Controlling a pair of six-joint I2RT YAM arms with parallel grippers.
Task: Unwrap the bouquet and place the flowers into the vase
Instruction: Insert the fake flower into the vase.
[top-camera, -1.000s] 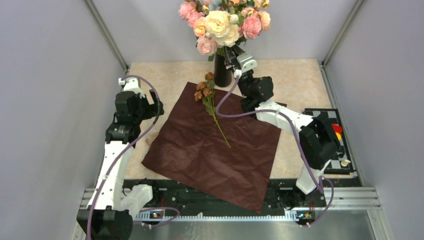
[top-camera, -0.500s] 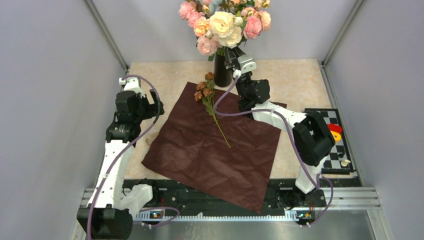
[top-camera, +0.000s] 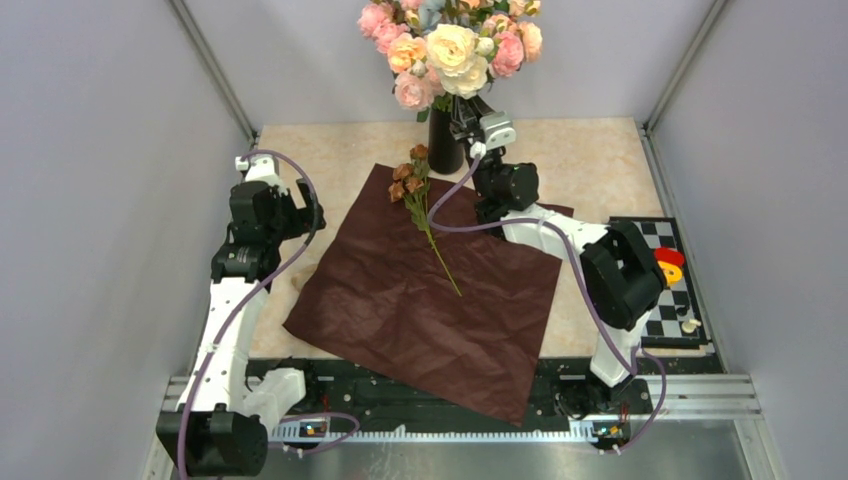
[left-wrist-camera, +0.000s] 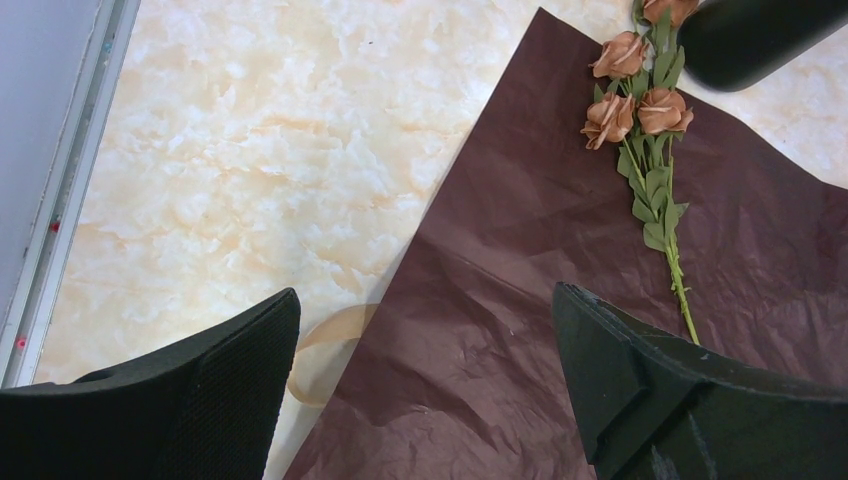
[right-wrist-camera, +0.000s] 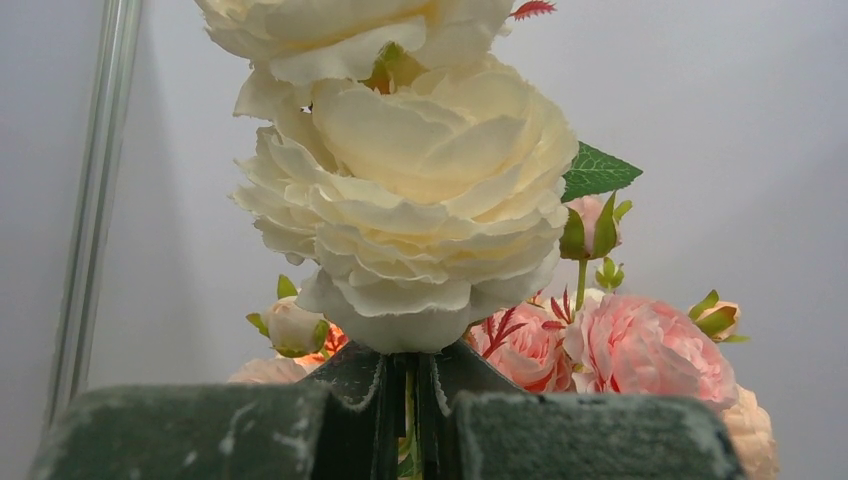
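Right jaws are clamped on the stem of a cream rose (right-wrist-camera: 410, 200), holding it upright among the pink blooms (top-camera: 505, 52) above the black vase (top-camera: 444, 150) at the far side of the counter (top-camera: 600, 150). Left jaws stand wide open over the counter's left side, above the edge of the flat maroon paper (left-wrist-camera: 520, 250) and a tan ribbon (left-wrist-camera: 330, 325). Brown roses (left-wrist-camera: 660, 108) on one stem lie on the paper, heads near the vase.
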